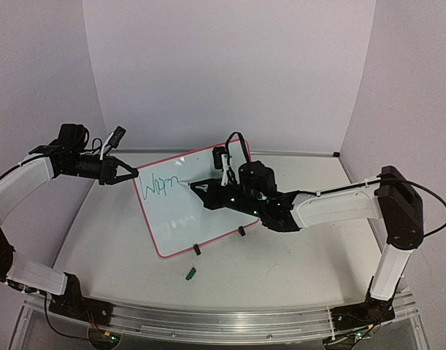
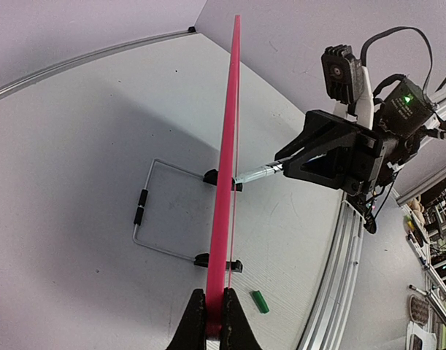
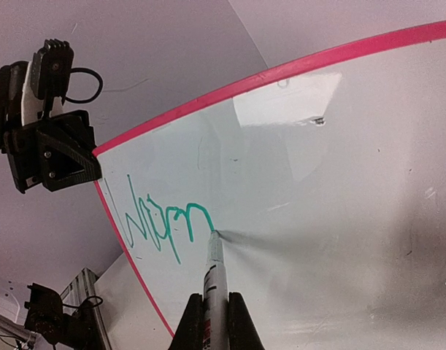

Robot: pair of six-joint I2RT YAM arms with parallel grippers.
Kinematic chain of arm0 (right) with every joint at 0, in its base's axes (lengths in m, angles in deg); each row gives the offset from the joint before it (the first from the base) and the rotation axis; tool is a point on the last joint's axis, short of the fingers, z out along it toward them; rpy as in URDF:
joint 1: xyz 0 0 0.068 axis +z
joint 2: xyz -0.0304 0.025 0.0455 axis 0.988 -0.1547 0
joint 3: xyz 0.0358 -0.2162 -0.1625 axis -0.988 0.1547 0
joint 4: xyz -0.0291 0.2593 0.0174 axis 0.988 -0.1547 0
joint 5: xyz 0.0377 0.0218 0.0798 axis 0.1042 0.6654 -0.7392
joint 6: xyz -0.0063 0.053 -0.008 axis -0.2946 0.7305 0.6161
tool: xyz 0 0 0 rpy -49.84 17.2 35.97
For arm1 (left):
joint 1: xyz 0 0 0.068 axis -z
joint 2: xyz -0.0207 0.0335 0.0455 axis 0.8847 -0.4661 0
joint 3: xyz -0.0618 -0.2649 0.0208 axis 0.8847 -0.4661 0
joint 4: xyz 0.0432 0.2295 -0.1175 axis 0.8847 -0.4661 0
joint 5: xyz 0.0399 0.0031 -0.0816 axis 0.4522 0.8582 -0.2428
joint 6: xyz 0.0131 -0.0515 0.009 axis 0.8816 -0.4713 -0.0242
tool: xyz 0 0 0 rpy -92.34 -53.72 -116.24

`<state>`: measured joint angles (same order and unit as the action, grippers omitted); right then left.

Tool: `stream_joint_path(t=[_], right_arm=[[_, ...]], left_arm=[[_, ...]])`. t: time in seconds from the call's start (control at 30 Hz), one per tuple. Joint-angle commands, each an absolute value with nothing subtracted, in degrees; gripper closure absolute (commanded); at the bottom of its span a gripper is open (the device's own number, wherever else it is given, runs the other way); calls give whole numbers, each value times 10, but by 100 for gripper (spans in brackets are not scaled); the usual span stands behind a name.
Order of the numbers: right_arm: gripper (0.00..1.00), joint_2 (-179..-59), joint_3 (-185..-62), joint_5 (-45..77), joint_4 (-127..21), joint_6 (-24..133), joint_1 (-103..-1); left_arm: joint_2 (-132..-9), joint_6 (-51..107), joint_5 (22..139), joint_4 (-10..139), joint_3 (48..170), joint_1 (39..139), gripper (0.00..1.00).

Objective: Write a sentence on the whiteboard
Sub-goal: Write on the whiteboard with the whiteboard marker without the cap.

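Observation:
The whiteboard [image 1: 186,219] stands tilted on the table, pink-framed; the left wrist view shows it edge-on [image 2: 226,168]. My left gripper [image 1: 134,173] is shut on its upper left edge, with the frame pinched between the fingers [image 2: 214,321]. My right gripper [image 1: 202,187] is shut on a marker [image 3: 216,281] whose tip touches the board. The sentence [image 3: 160,219] is green script reading roughly "Wipn" [image 1: 159,182], and it ends at the marker tip.
A green marker cap [image 1: 191,274] lies on the table in front of the board, also seen in the left wrist view [image 2: 260,301]. A wire stand [image 2: 151,211] props the board from behind. Two black clip feet [image 1: 197,249] hold its lower edge.

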<state>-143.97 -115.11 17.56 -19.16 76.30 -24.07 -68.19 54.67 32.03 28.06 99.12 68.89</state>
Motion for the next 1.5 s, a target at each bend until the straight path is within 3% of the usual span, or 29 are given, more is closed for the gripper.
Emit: stream_joint_path(t=[0.0, 0.87, 1.47], right_arm=[[100, -1421, -1140, 190, -198, 767, -246], [100, -1441, -1189, 191, -164, 771, -253], [100, -1411, -1136, 233, -159, 781, -256]], left_arm=[[-675, 546, 312, 280, 993, 689, 100], [-673, 546, 312, 280, 993, 689, 100], [-672, 545, 313, 280, 994, 689, 100]])
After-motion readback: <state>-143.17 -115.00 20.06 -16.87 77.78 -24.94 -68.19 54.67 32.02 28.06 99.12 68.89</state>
